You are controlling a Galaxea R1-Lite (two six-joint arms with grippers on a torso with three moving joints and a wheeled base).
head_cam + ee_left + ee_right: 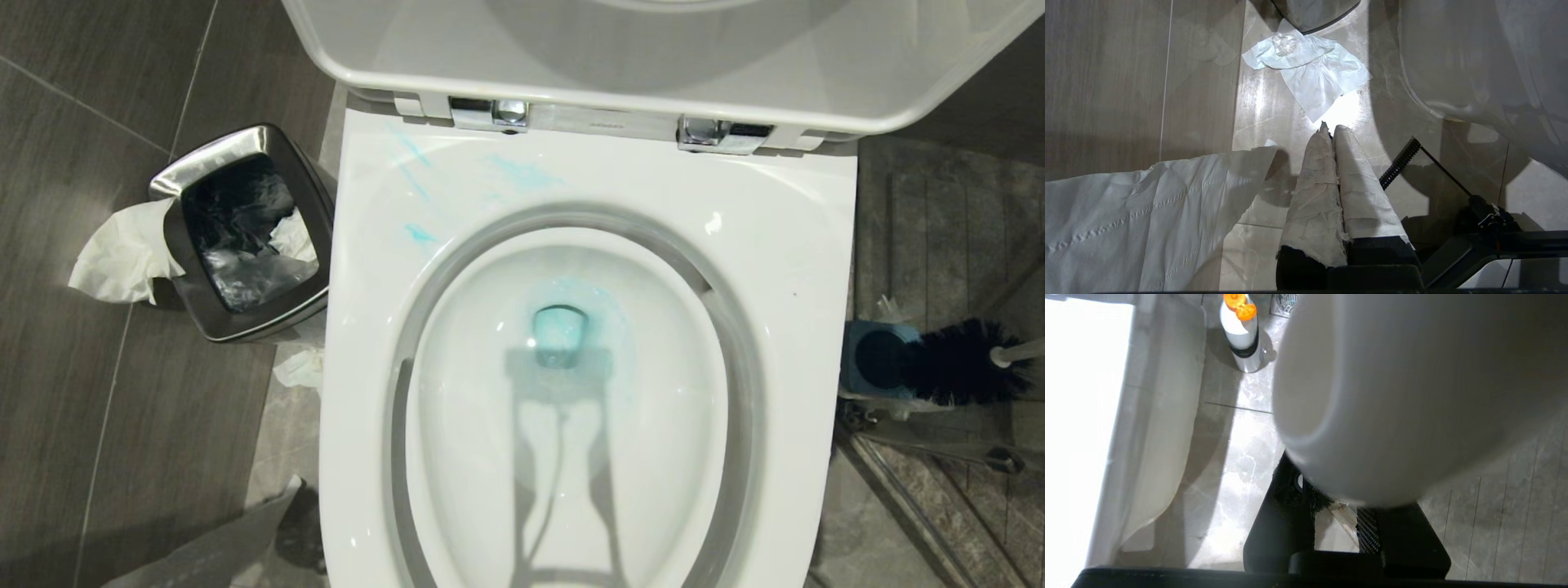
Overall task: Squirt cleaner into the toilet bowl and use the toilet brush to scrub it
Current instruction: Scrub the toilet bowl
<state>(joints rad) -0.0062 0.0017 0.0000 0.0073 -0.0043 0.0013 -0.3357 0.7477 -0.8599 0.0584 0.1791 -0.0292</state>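
Note:
The white toilet bowl (775, 245) fills the head view, its lid raised. Pale turquoise cleaner (522, 173) smears the back of the rim, and the water (560, 331) at the drain is tinted teal. To the right of the bowl, the toilet brush (955, 363) hangs level, its black bristle head beside the blue-grey holder (878, 359). Its whitish handle runs off the right edge. In the right wrist view, my right gripper (1339, 506) is shut on the brush handle (1392, 396), which hides the fingertips. My left gripper (1331, 128) is shut and empty, parked over the floor.
A steel waste bin (245, 237) with tissue (122, 253) hanging out stands left of the toilet. Crumpled tissue (1306, 65) lies on the floor tiles. A white bottle with an orange top (1241, 330) stands on the floor beside the toilet's base (1159, 416).

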